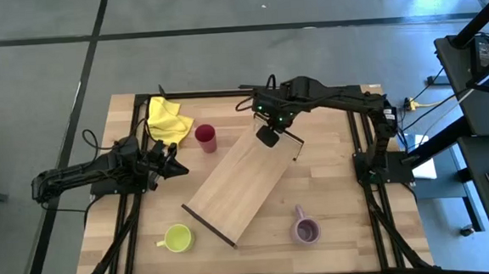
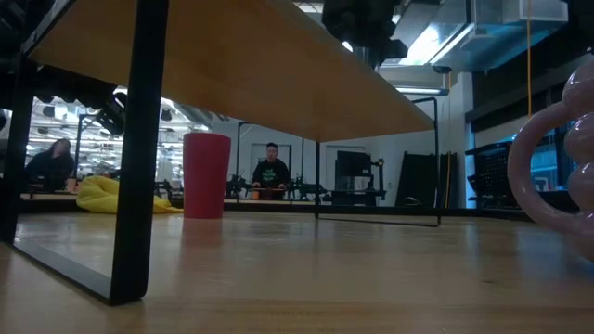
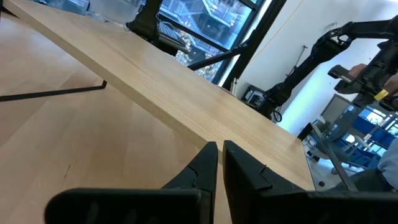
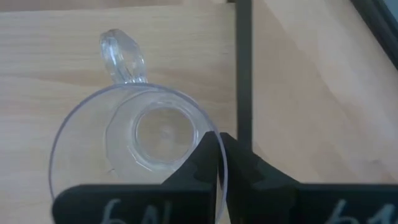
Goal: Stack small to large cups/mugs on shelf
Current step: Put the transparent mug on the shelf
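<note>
Upper centre of the overhead frame, over the long light-wood shelf [image 1: 235,184], the right end effector [image 1: 267,135] was clamped on a clear glass handled mug [image 4: 143,134]. The dark red tumbler [image 1: 205,138], lime-yellow handled mug [image 1: 177,237] and lilac handled mug [image 1: 305,229] stood unstacked on the bench [image 1: 342,199]. The left end effector [image 1: 175,161] was closed and empty.

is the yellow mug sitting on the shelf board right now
No, the yellow mug stands on the tabletop beside the shelf.
</note>
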Controlling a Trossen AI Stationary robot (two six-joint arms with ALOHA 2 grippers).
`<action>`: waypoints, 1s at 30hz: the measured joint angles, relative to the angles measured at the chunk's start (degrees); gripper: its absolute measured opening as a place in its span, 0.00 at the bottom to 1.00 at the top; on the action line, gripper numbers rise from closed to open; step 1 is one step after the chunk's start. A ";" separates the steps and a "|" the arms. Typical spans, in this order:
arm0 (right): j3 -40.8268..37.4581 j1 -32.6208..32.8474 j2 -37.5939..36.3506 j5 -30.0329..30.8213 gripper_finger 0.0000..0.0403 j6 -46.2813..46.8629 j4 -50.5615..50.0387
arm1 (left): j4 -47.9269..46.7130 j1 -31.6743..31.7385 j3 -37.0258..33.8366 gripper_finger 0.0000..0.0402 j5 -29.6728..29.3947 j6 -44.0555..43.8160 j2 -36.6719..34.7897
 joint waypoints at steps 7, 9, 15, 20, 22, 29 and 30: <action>0.00 -0.07 0.00 0.15 0.03 0.15 -0.57 | 0.02 0.00 0.00 0.05 0.00 0.00 -0.01; 0.00 -0.03 0.00 0.13 0.03 0.54 -0.57 | 0.02 0.01 0.00 0.05 -0.02 0.02 -0.02; 0.00 0.86 0.00 0.15 0.04 2.89 -0.63 | 0.02 0.00 0.00 0.05 -0.02 0.02 -0.02; 0.00 1.88 0.00 0.11 0.08 3.23 -0.64 | 0.02 0.01 0.00 0.05 -0.02 0.02 -0.02; 0.00 2.22 0.00 0.16 0.09 3.36 -0.65 | 0.02 0.02 0.00 0.05 -0.02 0.00 0.00; 0.00 2.77 0.00 3.06 0.11 5.18 -0.05 | 0.02 0.02 0.00 0.05 -0.02 0.00 0.00; 0.00 2.77 0.00 3.08 0.11 5.54 -0.07 | 0.02 0.00 0.00 0.05 -0.02 0.00 0.00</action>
